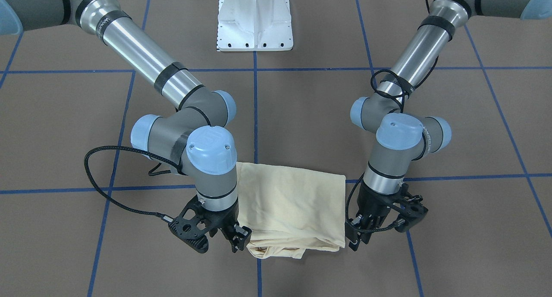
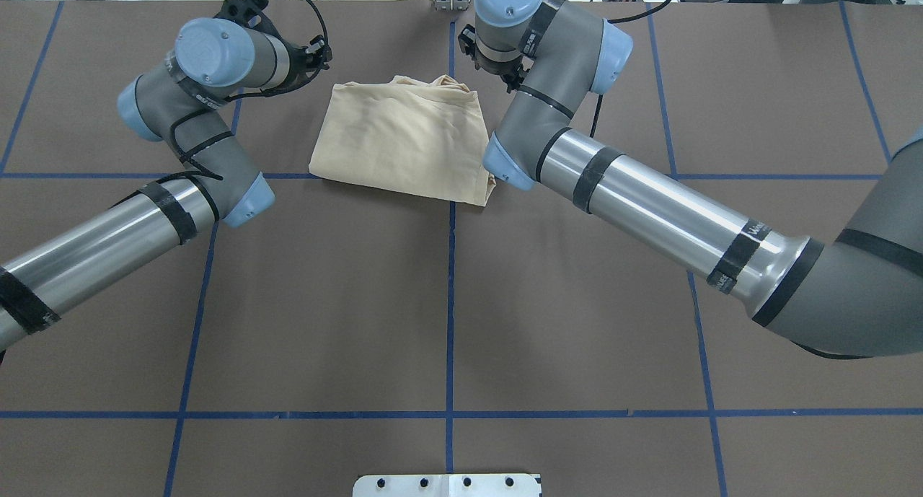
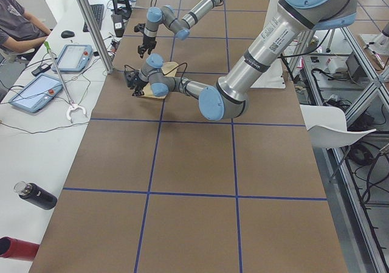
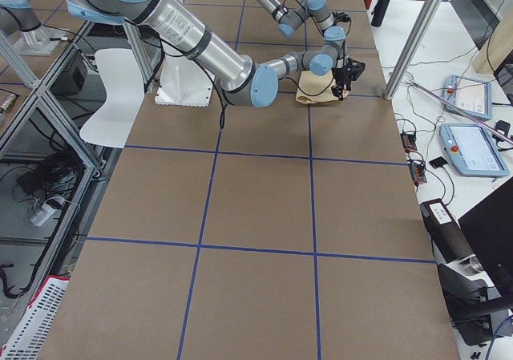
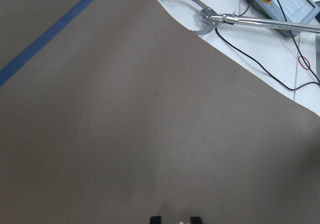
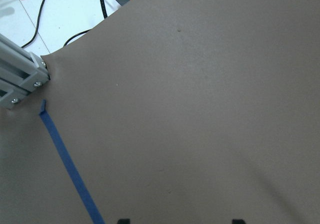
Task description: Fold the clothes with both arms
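Exterior front-facing: a pale yellow T-shirt (image 1: pixel 293 202) of soft, matte knit lies folded into a rough rectangle on the brown, paper-like table (image 1: pixel 302 116), which is crossed by blue tape lines (image 1: pixel 255 116). The shirt's edge farthest from the robot shows rumpled, stacked layers. It sits between two black grippers. The left gripper (image 1: pixel 354 239) hovers just off its corner on this view's right, and the right gripper (image 1: pixel 239 241) stands just beside the opposite corner.

Overhead exterior: the shirt lies near the table's far edge, across the centre tape line, with a smooth top face. The grey wrists with their light blue caps hide most of both grippers.

Left wrist-mounted: two black fingertips (image 5: pixel 155 219) sit close together with a sliver of pale cloth between them, but the jaws are partly open, not clamped on the shirt's edge. A shiny metal reacher tool (image 5: pixel 210 18) lies beyond the table.

Right wrist-mounted: the fingertips (image 6: pixel 123 221) stand wide apart with only bare brown table between them, so the jaws are spread.

Exterior left and right: the shirt is a small pale patch between the wrists.
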`<state>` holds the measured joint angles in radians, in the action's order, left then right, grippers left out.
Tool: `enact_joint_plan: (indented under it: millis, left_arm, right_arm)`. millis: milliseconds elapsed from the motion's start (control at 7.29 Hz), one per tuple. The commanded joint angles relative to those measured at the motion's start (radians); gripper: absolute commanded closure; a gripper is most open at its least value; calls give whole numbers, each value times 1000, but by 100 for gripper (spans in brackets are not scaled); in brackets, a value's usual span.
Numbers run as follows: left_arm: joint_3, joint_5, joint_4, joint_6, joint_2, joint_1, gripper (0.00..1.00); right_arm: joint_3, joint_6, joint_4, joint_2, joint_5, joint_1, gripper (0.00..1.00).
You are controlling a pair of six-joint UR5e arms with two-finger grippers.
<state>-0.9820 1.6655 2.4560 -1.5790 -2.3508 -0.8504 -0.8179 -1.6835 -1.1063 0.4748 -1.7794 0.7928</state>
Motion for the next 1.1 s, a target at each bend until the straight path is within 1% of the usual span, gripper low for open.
enact_joint_plan:
  millis: [0, 137, 275, 412, 549, 686, 824, 961]
  left_arm:
    - [-79, 87, 3, 123, 58, -54, 46]
    - [-207, 135, 0, 272, 176, -74, 46]
    - [-316, 163, -14, 427, 259, -93, 46]
    - [-401, 233, -14, 571, 359, -117, 46]
    - [-470, 317, -14, 697, 451, -177, 26]
    - [-548, 368, -15, 812, 558, -247, 0]
    - [-575, 446, -15, 964, 632, -351, 0]
    - [-576, 553, -25, 1201, 709, -477, 0]
  right_arm:
    - [-249, 7, -68, 174, -127, 89, 5]
    - [-385, 71, -105, 299, -147, 129, 0]
    - [-503, 217, -136, 429, -169, 167, 0]
    - [-617, 449, -188, 555, -199, 243, 0]
    - [-704, 681, -264, 649, -254, 323, 0]
    - [-748, 937, -349, 710, -331, 436, 0]
    - [-753, 1182, -435, 738, -430, 550, 0]
    - [-757, 1388, -519, 766, -493, 650, 0]
